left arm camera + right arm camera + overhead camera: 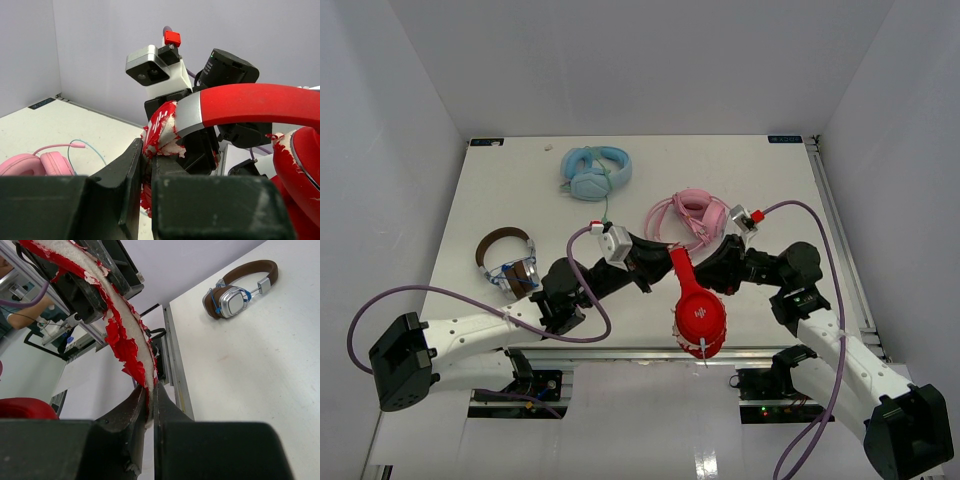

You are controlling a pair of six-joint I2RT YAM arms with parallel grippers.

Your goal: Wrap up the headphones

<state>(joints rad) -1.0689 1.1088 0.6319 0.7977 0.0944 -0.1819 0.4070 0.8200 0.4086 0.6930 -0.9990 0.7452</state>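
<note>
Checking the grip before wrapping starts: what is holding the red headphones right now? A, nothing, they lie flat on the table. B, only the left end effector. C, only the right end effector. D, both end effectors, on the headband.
D: the left end effector and the right end effector are each shut on the headband of the headphones.

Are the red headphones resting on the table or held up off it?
Held up. The left gripper and right gripper both pinch the headband, and the headphones hang over the table near edge.
</note>
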